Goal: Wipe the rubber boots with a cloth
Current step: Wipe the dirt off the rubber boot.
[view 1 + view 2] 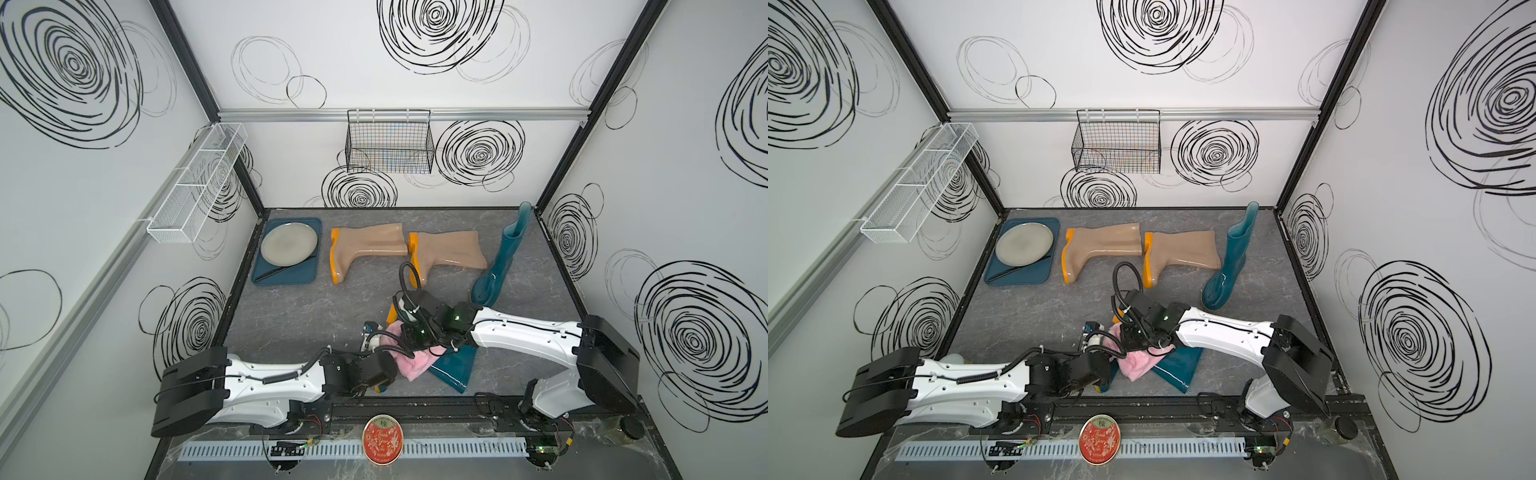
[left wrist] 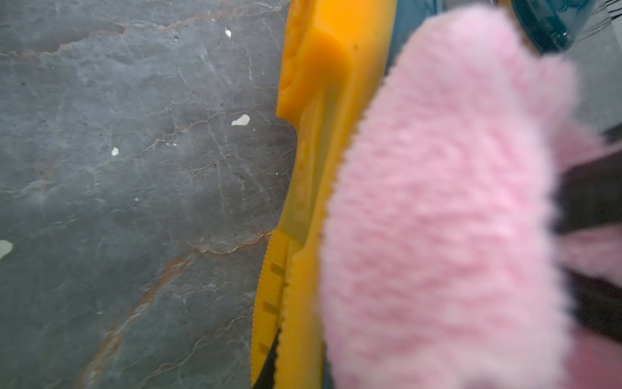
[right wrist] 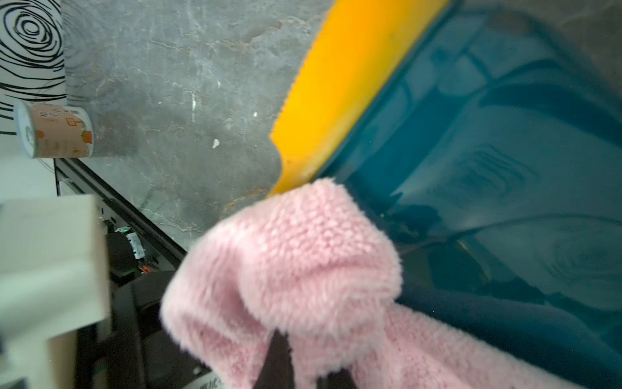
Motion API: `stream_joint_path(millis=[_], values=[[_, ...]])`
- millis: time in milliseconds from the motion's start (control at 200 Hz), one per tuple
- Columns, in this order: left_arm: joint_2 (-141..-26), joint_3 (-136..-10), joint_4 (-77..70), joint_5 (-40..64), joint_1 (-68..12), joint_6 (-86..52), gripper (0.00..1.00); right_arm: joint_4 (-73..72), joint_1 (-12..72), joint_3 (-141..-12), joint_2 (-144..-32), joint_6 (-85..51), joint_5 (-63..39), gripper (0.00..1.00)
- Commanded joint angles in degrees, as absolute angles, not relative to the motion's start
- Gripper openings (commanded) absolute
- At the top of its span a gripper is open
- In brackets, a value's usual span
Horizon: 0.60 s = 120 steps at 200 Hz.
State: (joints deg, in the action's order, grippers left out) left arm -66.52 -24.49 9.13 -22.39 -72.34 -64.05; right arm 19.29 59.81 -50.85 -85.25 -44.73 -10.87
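Observation:
One dark teal rubber boot (image 1: 455,370) (image 1: 1177,368) lies on its side at the front of the table, its orange sole (image 2: 316,141) (image 3: 340,87) turned to the left. The pink cloth (image 1: 413,365) (image 1: 1136,365) (image 3: 292,256) is bunched on this boot. My right gripper (image 1: 405,345) (image 3: 306,370) is shut on the cloth and presses it onto the boot's foot. My left gripper (image 1: 384,380) is closed on the boot's sole edge near the toe. Another teal boot (image 1: 500,257) stands at the back right. Two beige boots (image 1: 365,249) (image 1: 451,251) lie at the back.
A teal tray (image 1: 286,276) with a grey plate (image 1: 289,244) and a dark utensil sits at the back left. Wire baskets (image 1: 388,141) (image 1: 199,183) hang on the walls. A small can (image 3: 54,131) lies at the front left, and a red round tin (image 1: 382,438) rests on the front rail.

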Motion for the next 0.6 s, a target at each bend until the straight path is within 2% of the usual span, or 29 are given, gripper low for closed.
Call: stream_joint_path(millis=[0, 210, 280, 430, 595], values=[[-68.42, -22.59, 4.98, -24.27, -72.59, -65.41, 0.00, 19.46, 59.36, -44.01, -82.43, -46.40, -7.94, 0.00], [-69.60, -22.85, 4.39, -23.39, -72.23, -64.34, 0.00, 42.38, 60.88, -31.55, -70.38, -58.89, 5.09, 0.00], [-69.53, -22.60, 4.31, -22.99, -71.94, -64.00, 0.00, 48.87, 61.60, -29.57, -64.49, -61.99, 6.71, 0.00], [-69.26, -21.63, 3.18, -22.16, -70.87, -63.38, 0.00, 41.81, 62.47, -25.44, -55.86, -60.77, 2.82, 0.00], [-70.26, -22.52, 2.99, -21.88, -70.84, -62.27, 0.00, 23.45, 58.58, -32.61, -62.34, -50.62, -2.18, 0.00]])
